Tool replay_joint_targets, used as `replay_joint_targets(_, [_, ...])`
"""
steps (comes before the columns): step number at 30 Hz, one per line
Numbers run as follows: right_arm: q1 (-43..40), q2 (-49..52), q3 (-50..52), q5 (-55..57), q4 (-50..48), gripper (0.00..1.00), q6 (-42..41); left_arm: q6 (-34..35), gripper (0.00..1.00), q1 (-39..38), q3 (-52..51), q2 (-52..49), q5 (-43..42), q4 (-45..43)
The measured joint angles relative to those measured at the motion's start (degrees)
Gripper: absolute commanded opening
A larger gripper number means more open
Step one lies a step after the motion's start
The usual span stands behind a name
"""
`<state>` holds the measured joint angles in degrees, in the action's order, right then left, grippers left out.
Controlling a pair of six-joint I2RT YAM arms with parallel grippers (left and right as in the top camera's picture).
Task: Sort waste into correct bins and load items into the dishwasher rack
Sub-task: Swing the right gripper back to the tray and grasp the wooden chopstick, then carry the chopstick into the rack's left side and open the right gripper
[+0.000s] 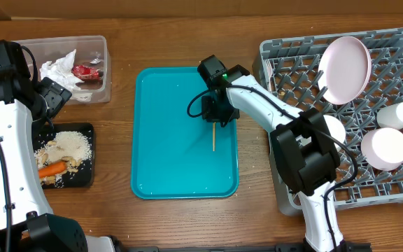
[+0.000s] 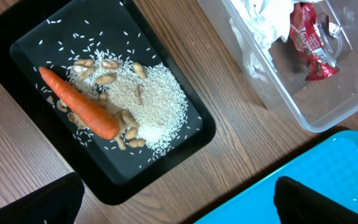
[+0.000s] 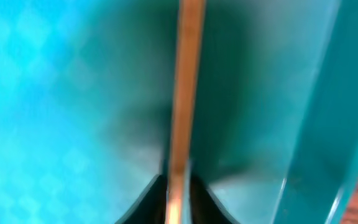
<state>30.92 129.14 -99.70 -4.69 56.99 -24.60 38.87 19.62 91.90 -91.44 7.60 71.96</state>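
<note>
One item is seen on the teal tray (image 1: 173,164) — the wooden stick (image 1: 214,138), lying towards the tray's right side, its middle pinched between the closed jaws of the right claw (image 1: 215,120). In the right wrist view the stick is seen running straight out from between the fingertips, low over the tray floor. The step in hand is judged to be the pick-up of the stick for the rack (image 1: 292,52), where a plate (image 1: 345,68), two bowls (image 1: 385,147) and a cup (image 1: 399,112) are already stood. A lift clear of the tray's rim is called for next, then a carry to the right and a release into a free cell — a thin stick may swivel in the grip or slip through the grid. The left claw (image 1: 51,94) is held wide, nothing in it, above the tabletop (image 1: 117,210) near the black tray (image 1: 86,178), in which the carrot (image 1: 52,169), nuts (image 2: 107,79) and rice (image 2: 157,102) are gathered.
</note>
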Motion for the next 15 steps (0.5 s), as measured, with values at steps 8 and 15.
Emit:
replay_joint_targets(8, [-0.02,0.26,-2.03,-3.04,6.56,0.04,-0.35,0.0,1.0,0.0,0.0,0.0,0.0,0.02])
replay_joint_targets(15, [-1.03,-1.66,-8.22,-7.52,12.11,0.04,1.75,0.0,1.0,0.0,0.0,0.0,0.0,0.0])
